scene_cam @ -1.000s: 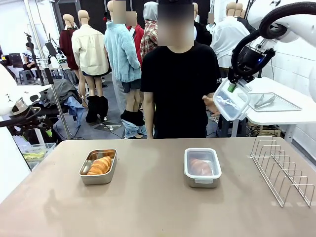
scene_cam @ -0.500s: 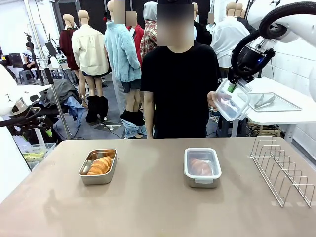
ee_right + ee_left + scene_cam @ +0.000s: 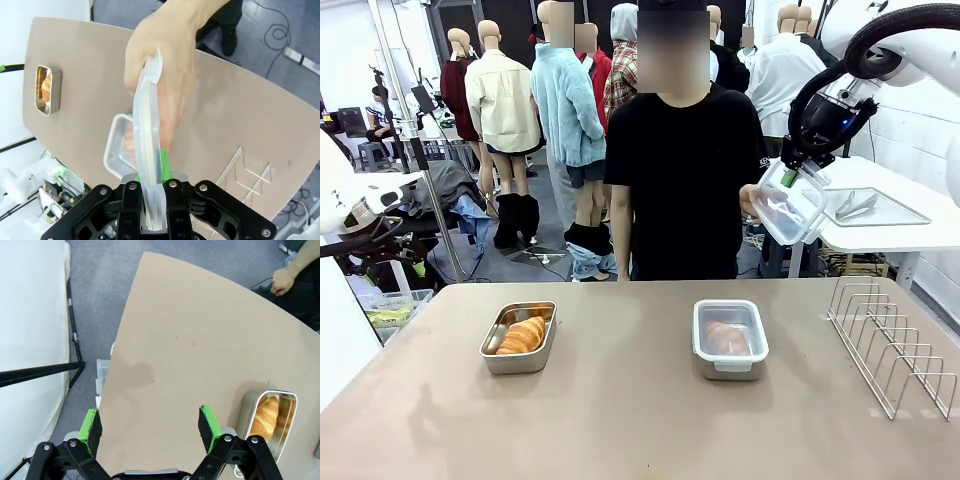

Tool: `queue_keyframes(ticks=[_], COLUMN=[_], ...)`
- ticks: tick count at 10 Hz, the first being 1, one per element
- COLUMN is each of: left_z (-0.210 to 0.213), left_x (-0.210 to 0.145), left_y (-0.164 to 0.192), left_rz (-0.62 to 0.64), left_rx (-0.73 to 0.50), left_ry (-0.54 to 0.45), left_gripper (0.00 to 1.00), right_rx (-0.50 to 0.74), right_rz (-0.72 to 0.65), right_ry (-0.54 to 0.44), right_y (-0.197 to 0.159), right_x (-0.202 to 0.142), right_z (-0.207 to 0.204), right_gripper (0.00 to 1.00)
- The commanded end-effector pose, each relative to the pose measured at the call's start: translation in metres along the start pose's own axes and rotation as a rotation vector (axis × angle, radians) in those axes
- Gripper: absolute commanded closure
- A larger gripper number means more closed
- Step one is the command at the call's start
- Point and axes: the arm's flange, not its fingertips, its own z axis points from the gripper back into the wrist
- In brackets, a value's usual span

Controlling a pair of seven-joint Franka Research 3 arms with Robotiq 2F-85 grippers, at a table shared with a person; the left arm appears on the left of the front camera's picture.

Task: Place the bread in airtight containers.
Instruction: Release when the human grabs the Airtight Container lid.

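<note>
Your right hand (image 3: 790, 177) grips a clear lid (image 3: 788, 205), the person's hand (image 3: 162, 75) on it, above the lidded tin (image 3: 729, 339). Left hand (image 3: 150, 424) open. Open tin (image 3: 519, 337) with croissant (image 3: 523, 334) left of it; wire rack (image 3: 892, 342) right, on the worktop (image 3: 620, 420).

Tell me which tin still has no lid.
The left tin: its croissant lies uncovered. The right tin already wears a clear lid. The spare lid is up in the right tool.
</note>
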Motion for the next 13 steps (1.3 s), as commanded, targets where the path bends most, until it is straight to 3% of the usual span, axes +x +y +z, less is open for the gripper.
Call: queue_keyframes(ticks=[1, 5, 6, 11, 13], left_z=[0.002, 0.002, 0.002, 0.002, 0.002], left_x=[0.001, 0.001, 0.001, 0.001, 0.001], left_y=[0.001, 0.001, 0.001, 0.001, 0.001], left_rz=[-0.004, -0.004, -0.004, -0.004, -0.004], left_rx=[0.009, 0.009, 0.009, 0.009, 0.009], left_ry=[-0.007, -0.007, -0.007, -0.007, -0.007], left_gripper=[0.0, 0.0, 0.0, 0.0, 0.0], right_rx=[-0.012, -0.102, -0.129, -0.179, -0.153], right_rz=[0.039, 0.241, 0.347, 1.059, 1.207], right_ry=[0.021, 0.078, 0.132, 0.247, 0.214], right_y=[0.001, 0.001, 0.002, -0.015, -0.026], right_x=[-0.005, -0.059, -0.075, -0.149, -0.159], right_z=[0.003, 0.03, 0.032, 0.022, 0.011], right_gripper=[0.81, 0.07, 0.0, 0.0, 0.0])
